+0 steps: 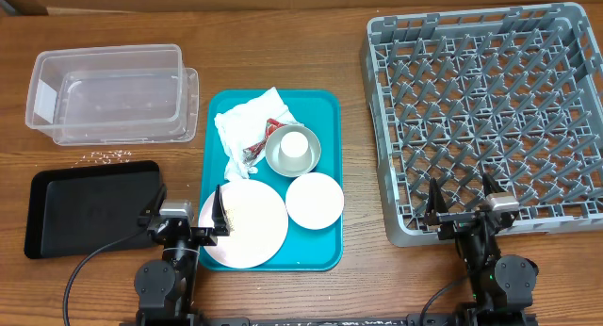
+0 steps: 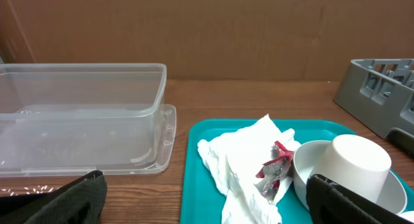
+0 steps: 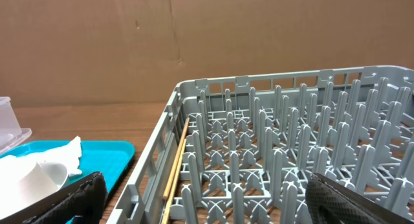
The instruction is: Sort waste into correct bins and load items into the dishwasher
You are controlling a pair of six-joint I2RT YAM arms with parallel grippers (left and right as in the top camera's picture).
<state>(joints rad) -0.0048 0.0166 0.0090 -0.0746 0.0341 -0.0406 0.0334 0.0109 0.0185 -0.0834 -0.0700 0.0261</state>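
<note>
Hovering released, jaws spread wide and grasping nothing: left gripper point(image 1: 188, 211) over the gap between the black tray point(image 1: 89, 208) and the pale-pink plate point(image 1: 252, 230), right gripper point(image 1: 462, 199) above the near rim of the grey dish rack point(image 1: 490, 109). Sitting on the teal tray point(image 1: 323, 109): that plate, a small white bowl point(image 1: 314, 200), a grey bowl point(image 1: 277, 156) holding the white cup point(image 1: 296, 145), and crumpled napkins point(image 1: 243, 128) touching a red foil packet point(image 1: 268, 136). Lying scattered on bare table point(image 1: 283, 43) between clear tub point(image 1: 108, 95) and black tray: white crumbs point(image 1: 105, 157).
</note>
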